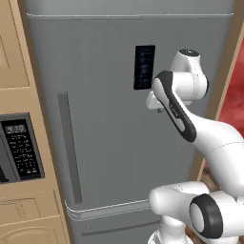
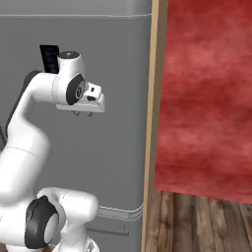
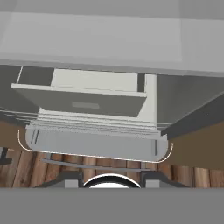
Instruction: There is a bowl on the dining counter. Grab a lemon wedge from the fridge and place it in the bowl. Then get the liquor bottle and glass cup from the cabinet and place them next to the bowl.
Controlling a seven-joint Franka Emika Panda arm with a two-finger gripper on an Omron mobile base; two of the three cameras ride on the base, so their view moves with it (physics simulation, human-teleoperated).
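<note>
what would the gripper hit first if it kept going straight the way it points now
The gripper points down, close in front of the closed fridge door. Depth is unclear, so what it would hit first going straight on can't be told from these views.

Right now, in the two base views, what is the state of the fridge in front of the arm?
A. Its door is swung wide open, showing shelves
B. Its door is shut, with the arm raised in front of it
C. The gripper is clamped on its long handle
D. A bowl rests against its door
B. The fridge shows one flat grey closed front with the black display panel, and the gripper hangs in front of it, apart from the long vertical handle.
</note>
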